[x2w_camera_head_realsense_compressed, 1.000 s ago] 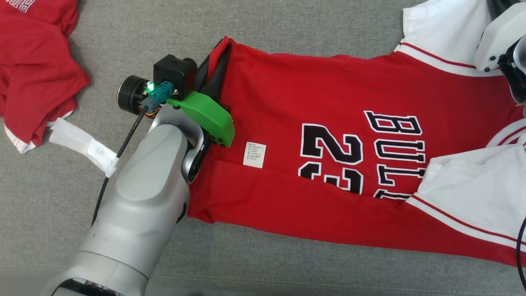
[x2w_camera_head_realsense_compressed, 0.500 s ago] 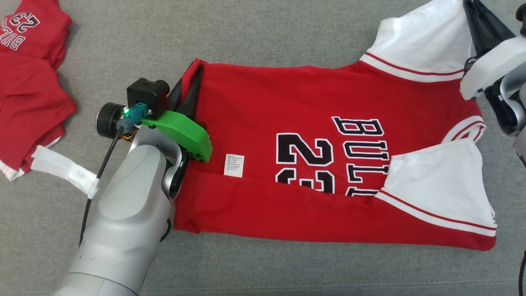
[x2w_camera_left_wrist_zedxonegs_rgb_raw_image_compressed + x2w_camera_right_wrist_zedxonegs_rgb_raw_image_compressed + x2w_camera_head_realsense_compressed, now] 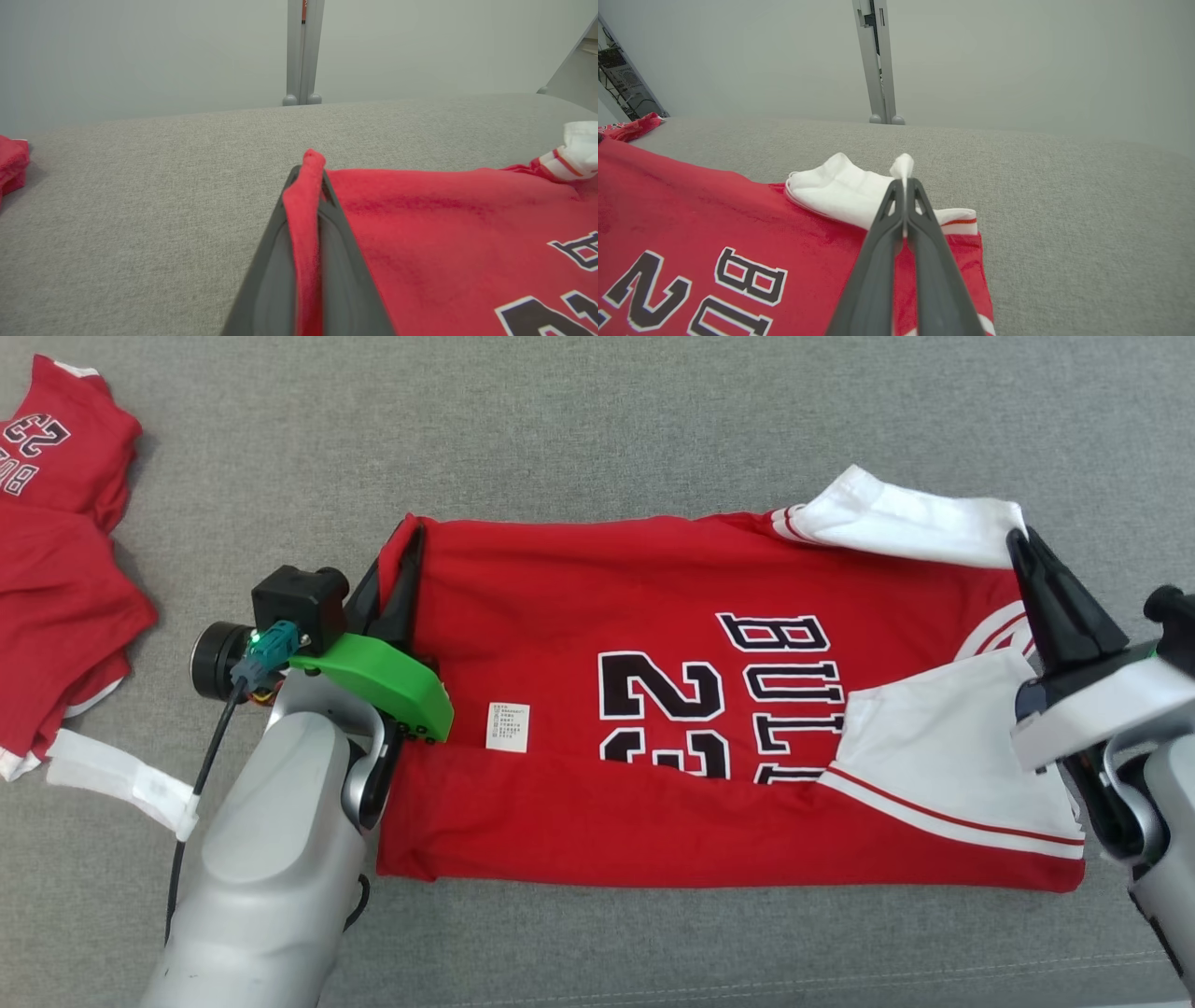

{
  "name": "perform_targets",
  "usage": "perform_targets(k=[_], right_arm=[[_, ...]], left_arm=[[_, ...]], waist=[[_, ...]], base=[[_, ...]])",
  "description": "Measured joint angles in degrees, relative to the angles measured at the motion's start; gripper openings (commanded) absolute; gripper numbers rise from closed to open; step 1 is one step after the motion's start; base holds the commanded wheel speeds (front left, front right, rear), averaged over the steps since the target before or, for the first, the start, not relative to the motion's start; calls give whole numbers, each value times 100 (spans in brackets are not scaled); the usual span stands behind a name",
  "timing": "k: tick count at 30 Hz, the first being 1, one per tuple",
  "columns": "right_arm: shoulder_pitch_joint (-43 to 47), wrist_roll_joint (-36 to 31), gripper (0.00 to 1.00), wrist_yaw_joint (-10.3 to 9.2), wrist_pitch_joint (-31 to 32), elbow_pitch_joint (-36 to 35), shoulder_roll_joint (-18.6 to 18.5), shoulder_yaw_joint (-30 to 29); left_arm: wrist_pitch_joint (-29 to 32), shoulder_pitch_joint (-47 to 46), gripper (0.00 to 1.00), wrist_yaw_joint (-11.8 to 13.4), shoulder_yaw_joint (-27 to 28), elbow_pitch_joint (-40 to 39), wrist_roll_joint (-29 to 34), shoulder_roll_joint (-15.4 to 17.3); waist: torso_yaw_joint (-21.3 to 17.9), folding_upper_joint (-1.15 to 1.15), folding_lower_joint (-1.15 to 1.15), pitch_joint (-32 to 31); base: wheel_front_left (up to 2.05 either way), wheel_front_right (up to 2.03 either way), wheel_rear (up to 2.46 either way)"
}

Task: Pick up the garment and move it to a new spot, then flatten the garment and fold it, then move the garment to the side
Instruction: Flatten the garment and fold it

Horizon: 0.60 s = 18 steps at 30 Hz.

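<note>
- Head view: Bulls jersey (image 3: 579,579) lay flat on the counter's (image 3: 597,420) middle, near strip folded.
- Left end effector (image 3: 409,539) clamped its hem corner (image 3: 309,163); right end effector (image 3: 1019,539) pinched the white sleeve (image 3: 896,521).
- Folding likely; next, draw just the white sleeve toward the near edge.

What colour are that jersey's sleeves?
White sleeves with a thin red stripe; the head view shows them best.

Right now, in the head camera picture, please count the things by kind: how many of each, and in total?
jersey, spread out: 1
heap of red clothes, at the left: 1
grippers: 2 (left gripper, right gripper, both shut on the jersey)
total: 4
</note>
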Motion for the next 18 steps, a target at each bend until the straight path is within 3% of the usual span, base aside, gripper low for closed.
perform_targets(k=[8,18], right_arm=[[1196,-189,0,-1,1,-886,323,-673],[2121,-331,0,-1,108,-1515,717,-1088]], left_arm=[[0,403,0,-48,204,-240,97,18],[0,1029,0,-71,441,-769,269,15]], waist=[[-53,0,0,-182],[-102,0,0,-346]], base=[[0,0,0],[0,0,0]])
